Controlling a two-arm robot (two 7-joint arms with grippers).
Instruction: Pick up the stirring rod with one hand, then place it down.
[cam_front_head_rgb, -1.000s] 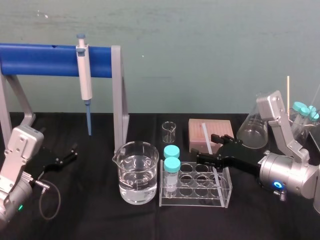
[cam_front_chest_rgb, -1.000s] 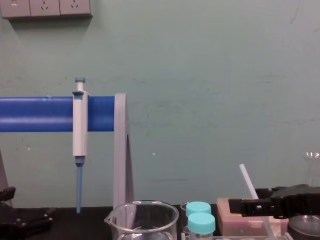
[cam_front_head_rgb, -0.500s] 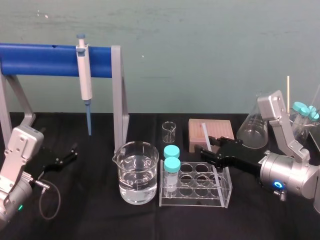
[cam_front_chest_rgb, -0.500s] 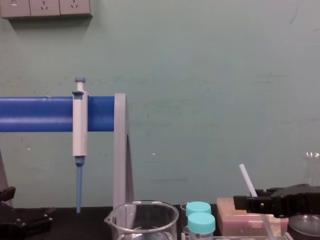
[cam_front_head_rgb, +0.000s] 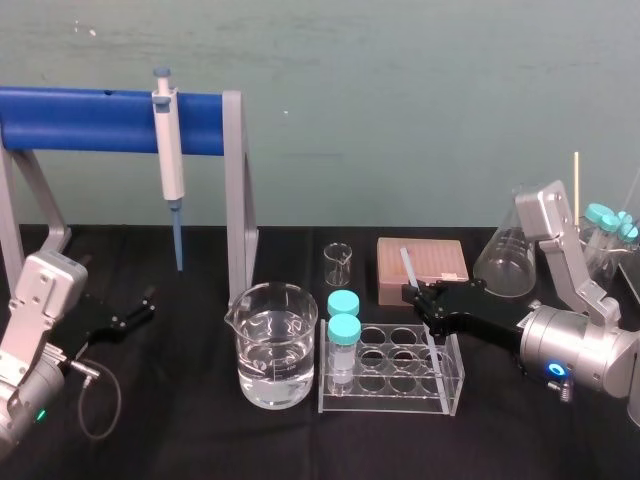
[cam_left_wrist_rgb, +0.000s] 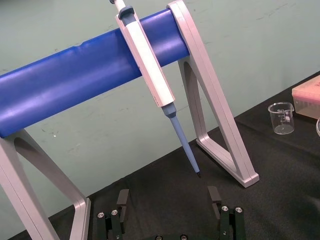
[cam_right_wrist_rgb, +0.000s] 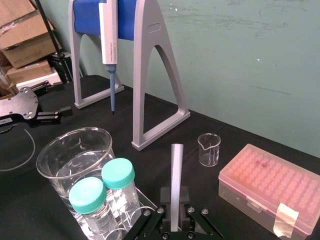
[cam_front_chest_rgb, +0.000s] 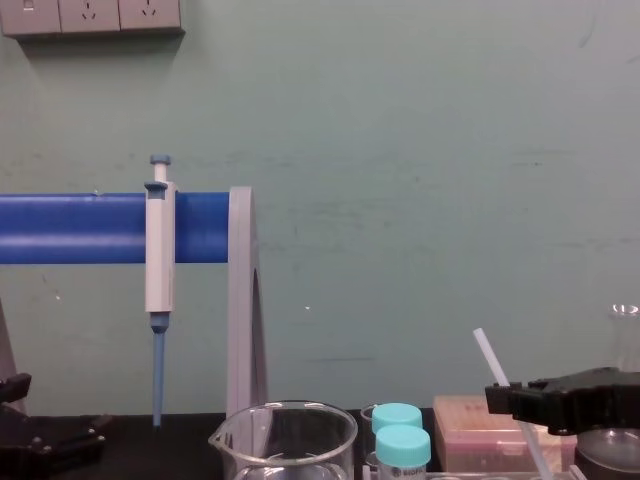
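stirring rod (cam_front_head_rgb: 407, 264) tilts, pinched by right claw (cam_front_head_rgb: 418, 297); left claw (cam_left_wrist_rgb: 167, 192) idles, spread.

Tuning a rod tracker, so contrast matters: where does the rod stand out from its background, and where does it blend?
Head view: the rod blends into the pink tip box behind it. Chest view: it stands white against the green wall above the right gripper. Right wrist view: pale grey against the black table. Left gripper idle at left.
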